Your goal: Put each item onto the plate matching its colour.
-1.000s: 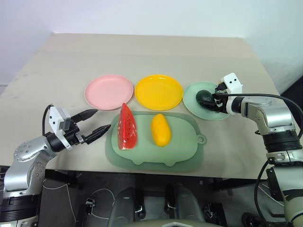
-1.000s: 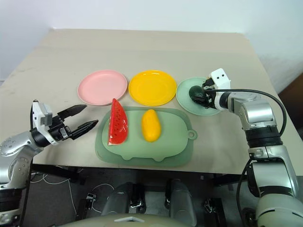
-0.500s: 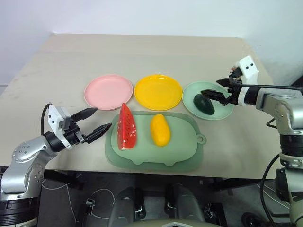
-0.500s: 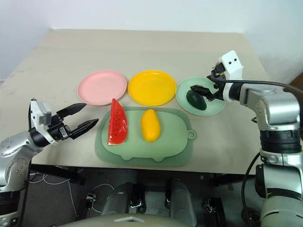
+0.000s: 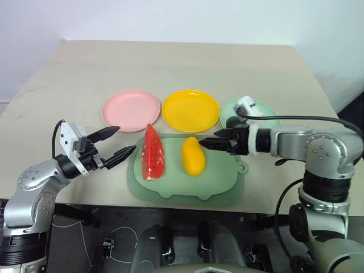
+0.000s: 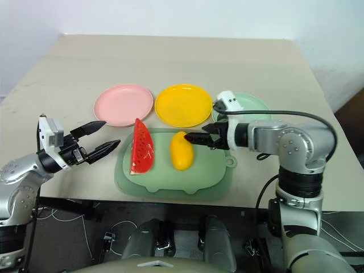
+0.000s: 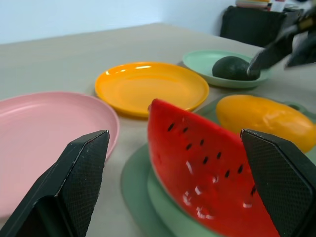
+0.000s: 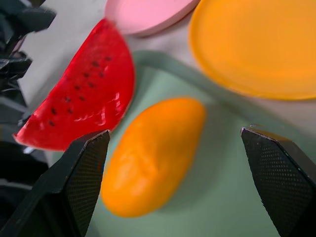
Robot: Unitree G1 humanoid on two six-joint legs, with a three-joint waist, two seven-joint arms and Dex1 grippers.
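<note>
Your right gripper (image 5: pixel 209 143) has let go of the avocado (image 7: pixel 232 67), now lying on the mint plate (image 5: pixel 267 108), and swung, jaws wide and empty, to the mango's (image 5: pixel 193 156) three o'clock side. The mango and the watermelon (image 5: pixel 152 153) wait on the mat (image 5: pixel 222 182); your left gripper (image 5: pixel 116 142) hangs spread and empty at the watermelon's nine o'clock.

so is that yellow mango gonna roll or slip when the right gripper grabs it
The mango is a smooth, rounded oval lying on its side on the green mat, so a nudge could probably roll it sideways. Its glossy surface in the right wrist view suggests hard plastic, likely stiff, light, and a bit slippery. The open right gripper may do best pinching across its narrow width.
</note>
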